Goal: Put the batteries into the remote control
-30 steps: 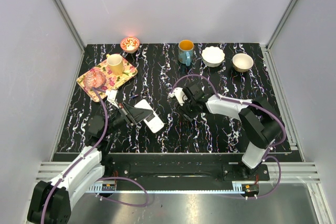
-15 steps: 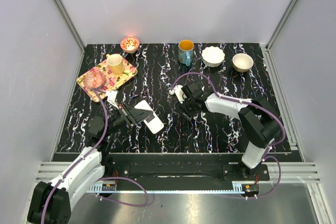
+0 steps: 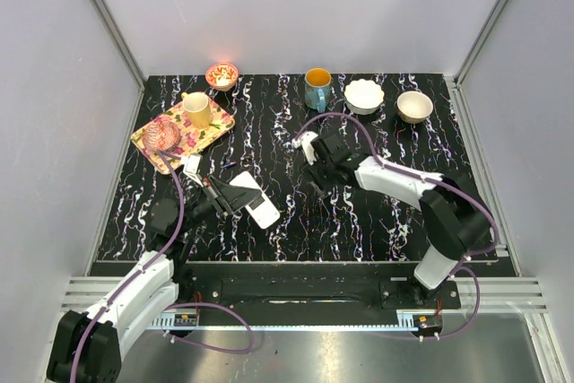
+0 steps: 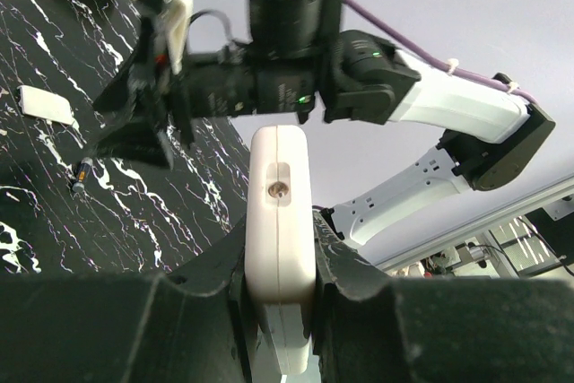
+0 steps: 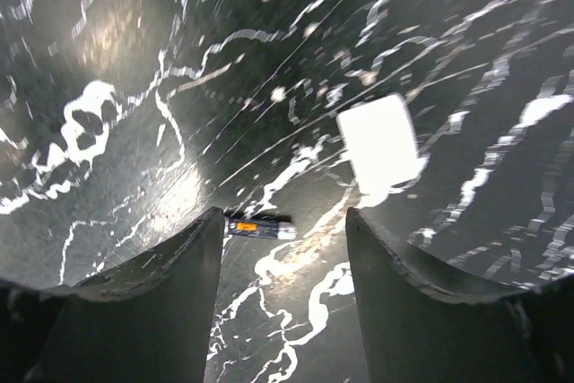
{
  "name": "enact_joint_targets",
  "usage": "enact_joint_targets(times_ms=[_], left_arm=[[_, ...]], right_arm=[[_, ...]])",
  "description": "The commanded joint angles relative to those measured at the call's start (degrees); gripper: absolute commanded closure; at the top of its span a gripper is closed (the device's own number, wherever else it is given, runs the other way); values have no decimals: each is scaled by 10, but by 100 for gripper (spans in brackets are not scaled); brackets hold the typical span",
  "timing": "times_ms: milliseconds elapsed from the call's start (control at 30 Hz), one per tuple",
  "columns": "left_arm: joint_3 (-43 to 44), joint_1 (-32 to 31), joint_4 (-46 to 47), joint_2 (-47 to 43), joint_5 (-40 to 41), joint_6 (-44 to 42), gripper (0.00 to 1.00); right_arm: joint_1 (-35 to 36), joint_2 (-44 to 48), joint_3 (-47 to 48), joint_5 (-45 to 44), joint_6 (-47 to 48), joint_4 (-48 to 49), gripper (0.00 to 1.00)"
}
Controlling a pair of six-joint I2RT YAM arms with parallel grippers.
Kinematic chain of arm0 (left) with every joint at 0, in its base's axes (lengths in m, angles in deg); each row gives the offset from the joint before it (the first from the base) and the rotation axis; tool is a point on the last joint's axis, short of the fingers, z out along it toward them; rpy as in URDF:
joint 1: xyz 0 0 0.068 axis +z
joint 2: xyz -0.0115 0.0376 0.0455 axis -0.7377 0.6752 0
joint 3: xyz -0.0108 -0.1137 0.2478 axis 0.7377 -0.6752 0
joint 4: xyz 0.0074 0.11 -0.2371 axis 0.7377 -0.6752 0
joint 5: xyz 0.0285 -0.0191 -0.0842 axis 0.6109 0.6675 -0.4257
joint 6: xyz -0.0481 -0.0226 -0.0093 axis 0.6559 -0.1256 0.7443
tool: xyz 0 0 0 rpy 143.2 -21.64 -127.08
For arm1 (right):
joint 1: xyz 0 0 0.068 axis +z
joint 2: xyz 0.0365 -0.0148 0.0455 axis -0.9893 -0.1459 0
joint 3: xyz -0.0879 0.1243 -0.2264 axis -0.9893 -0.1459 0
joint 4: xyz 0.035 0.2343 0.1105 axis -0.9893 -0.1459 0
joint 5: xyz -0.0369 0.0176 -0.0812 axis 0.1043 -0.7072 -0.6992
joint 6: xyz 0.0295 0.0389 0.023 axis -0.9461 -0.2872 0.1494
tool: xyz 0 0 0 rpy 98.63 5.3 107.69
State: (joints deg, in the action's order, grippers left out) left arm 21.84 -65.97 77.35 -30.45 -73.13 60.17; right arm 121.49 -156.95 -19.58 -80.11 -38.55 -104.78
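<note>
My left gripper (image 4: 280, 238) is shut on the white remote control (image 4: 280, 195), holding it edge-up above the table; from above the remote (image 3: 257, 203) sticks out to the right of that gripper (image 3: 231, 196). My right gripper (image 5: 283, 214) hangs open just over the table. One small dark battery with an orange mark (image 5: 260, 228) lies flat between the fingers, close to the left fingertip (image 5: 212, 221). The left wrist view shows this battery (image 4: 81, 172) beside the right gripper (image 4: 143, 136). A small flat white card (image 5: 379, 143) lies a little beyond it.
At the back left a floral tray (image 3: 152, 139) carries a yellow cup (image 3: 197, 110) and a pink glass piece (image 3: 165, 134). Along the back stand a small red bowl (image 3: 221, 73), a blue mug (image 3: 317, 87) and two pale bowls (image 3: 364, 95) (image 3: 414, 106).
My right gripper has shifted a little toward the back of the table and its jaws have spread wider. The left gripper and the remote have not moved.
</note>
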Motion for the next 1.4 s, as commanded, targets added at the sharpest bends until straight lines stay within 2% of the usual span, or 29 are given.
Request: enact_joint_targets(times_ms=[0, 67, 100, 133, 167, 200, 333, 367, 467, 567, 633, 700, 867, 1100, 1367], left_arm=[[2, -1, 31, -8, -4, -5, 100], [0, -1, 31, -9, 1, -5, 100], [-1, -1, 31, -9, 2, -4, 100], [-2, -1, 32, -8, 4, -3, 100], [-4, -1, 32, -8, 4, -3, 100], [-4, -1, 32, -6, 5, -3, 100], [-4, -1, 29, -5, 6, -1, 100], [-3, -1, 29, -5, 7, -1, 100], [-5, -1, 28, -5, 9, -1, 100], [-8, -1, 27, -5, 10, -1, 100], [-11, -1, 27, -5, 11, 0, 100], [-12, -1, 27, -5, 13, 1, 100], [-16, -1, 27, -7, 15, 3, 100], [-16, -1, 27, -4, 17, 3, 100], [-19, -1, 28, -2, 21, 2, 100]], right_arm=[[4, 71, 53, -129, -104, 25, 36], [-1, 65, 77, -173, -216, -11, 37], [-7, 62, 87, -172, -256, -29, 43], [-15, 55, 100, -166, -300, -56, 48], [-24, 53, 102, -157, -386, -64, 51], [-44, 52, 103, -118, -421, -74, 52], [-52, 89, 46, -110, -602, -82, 43], [-52, 99, 29, -107, -681, -76, 41], [-51, 121, -25, -93, -797, -50, 41], [-40, 94, 2, -109, -827, -107, 42], [-38, 66, 20, -106, -840, -147, 46], [-38, 53, 10, -92, -869, -145, 50], [-38, 23, -5, -74, -906, -120, 53], [-38, -5, 15, -73, -899, -129, 53], [-38, -19, 3, -75, -900, -131, 59]])
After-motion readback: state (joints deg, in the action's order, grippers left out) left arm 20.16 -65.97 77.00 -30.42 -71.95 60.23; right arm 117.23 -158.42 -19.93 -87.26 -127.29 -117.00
